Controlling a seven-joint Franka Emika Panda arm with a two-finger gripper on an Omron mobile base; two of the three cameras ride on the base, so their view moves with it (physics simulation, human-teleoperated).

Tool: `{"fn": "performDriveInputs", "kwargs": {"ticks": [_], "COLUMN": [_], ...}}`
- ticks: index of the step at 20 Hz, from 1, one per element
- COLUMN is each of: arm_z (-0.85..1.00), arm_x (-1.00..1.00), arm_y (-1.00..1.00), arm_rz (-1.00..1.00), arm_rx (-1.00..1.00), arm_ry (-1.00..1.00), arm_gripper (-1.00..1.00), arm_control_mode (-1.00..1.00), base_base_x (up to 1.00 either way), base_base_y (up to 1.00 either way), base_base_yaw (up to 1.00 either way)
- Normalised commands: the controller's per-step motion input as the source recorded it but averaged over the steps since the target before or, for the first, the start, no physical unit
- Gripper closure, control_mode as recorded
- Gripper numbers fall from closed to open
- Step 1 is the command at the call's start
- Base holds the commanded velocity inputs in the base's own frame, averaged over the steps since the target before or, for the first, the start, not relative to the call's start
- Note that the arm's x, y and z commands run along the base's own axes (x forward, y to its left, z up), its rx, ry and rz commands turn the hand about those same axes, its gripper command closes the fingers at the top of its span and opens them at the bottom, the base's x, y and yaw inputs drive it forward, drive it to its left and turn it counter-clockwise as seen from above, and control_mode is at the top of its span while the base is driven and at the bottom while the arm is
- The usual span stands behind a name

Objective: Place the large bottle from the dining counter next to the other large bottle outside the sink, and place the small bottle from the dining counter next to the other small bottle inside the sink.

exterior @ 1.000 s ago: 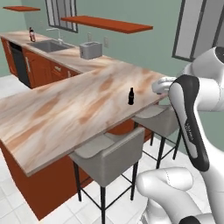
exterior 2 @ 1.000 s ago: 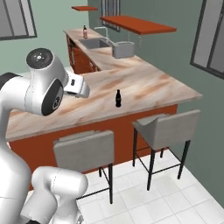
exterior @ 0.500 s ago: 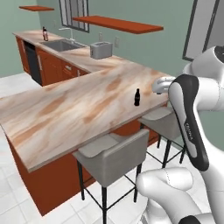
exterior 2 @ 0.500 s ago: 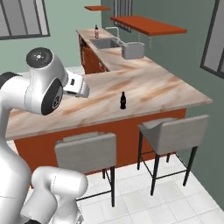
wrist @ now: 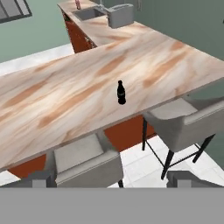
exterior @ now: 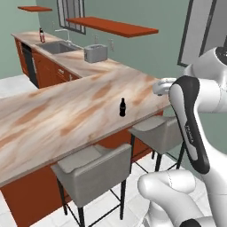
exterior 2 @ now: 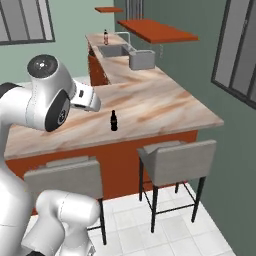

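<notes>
1. One small bottle point(wrist: 121, 92) stands upright on the dining counter point(wrist: 65, 96), well short of the far sink point(exterior: 57, 46); narrow and alone, it could tip if the released gripper point(wrist: 109, 179) closes off-centre.
2. Since a second ago the base has driven, shifting the whole scene; the bottle now looks nearer.

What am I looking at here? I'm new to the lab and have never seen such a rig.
It is a rendered kitchen with a white robot arm on a base that drives. Two pictures come from cameras on the base, behind the arm to its left and right; the third looks along the open, empty gripper. On the marbled dining counter stands a small black bottle, with grey stools below. Far back are the sink and a dark red-labelled bottle beside it.
</notes>
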Motion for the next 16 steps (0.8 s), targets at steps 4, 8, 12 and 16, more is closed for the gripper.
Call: {"fn": "performDriveInputs", "kwargs": {"ticks": [4, 8, 12, 16], "arm_z": [0.0, 0.0, 0.0, 0.0], "arm_x": [0.0, 0.0, 0.0, 0.0], "arm_y": [0.0, 0.0, 0.0, 0.0], "arm_rz": [0.0, 0.0, 0.0, 0.0], "arm_rx": [0.0, 0.0, 0.0, 0.0], "arm_ry": [0.0, 0.0, 0.0, 0.0], "arm_gripper": [-1.0, -1.0, -1.0, -1.0], "arm_control_mode": [1.0, 1.0, 1.0, 1.0], "base_base_x": [0.72, 0.85, 0.55, 0.11], "base_base_y": [-0.58, -0.24, -0.08, -0.01], "base_base_yaw": [0.1, 0.14, 0.2, 0.25]}}
